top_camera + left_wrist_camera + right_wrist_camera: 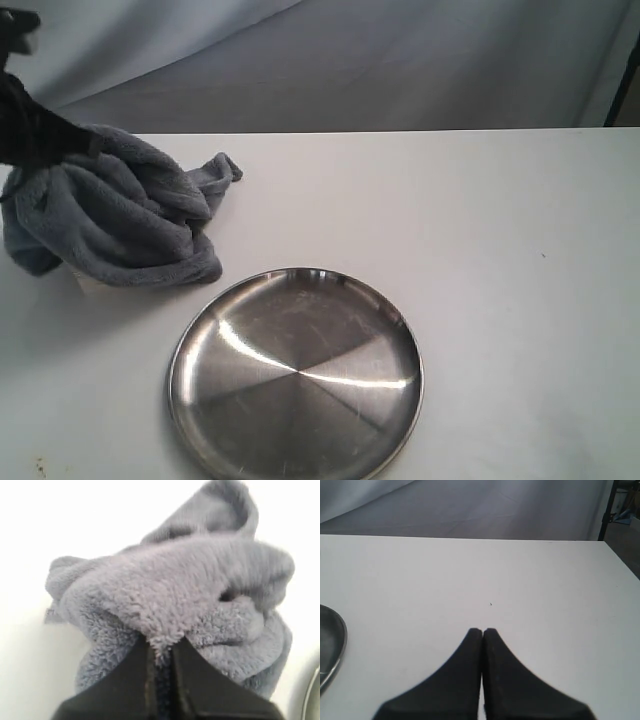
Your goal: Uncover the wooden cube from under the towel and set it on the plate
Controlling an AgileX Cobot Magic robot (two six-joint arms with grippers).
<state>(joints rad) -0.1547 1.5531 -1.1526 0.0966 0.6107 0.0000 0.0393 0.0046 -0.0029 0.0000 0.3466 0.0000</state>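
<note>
left hand (160,649) | clamped on towel (170,590) fold | plate (296,375) just beside towel

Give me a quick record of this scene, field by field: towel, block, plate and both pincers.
towel: bunched on the table, one fold pinched
left pincer: shut on the towel
right pincer: shut, holding nothing, over the table
plate: nothing on it, beside the towel, not touching it
block: mostly hidden; only a pale sliver seems to peek from under the towel's lower edge
</note>
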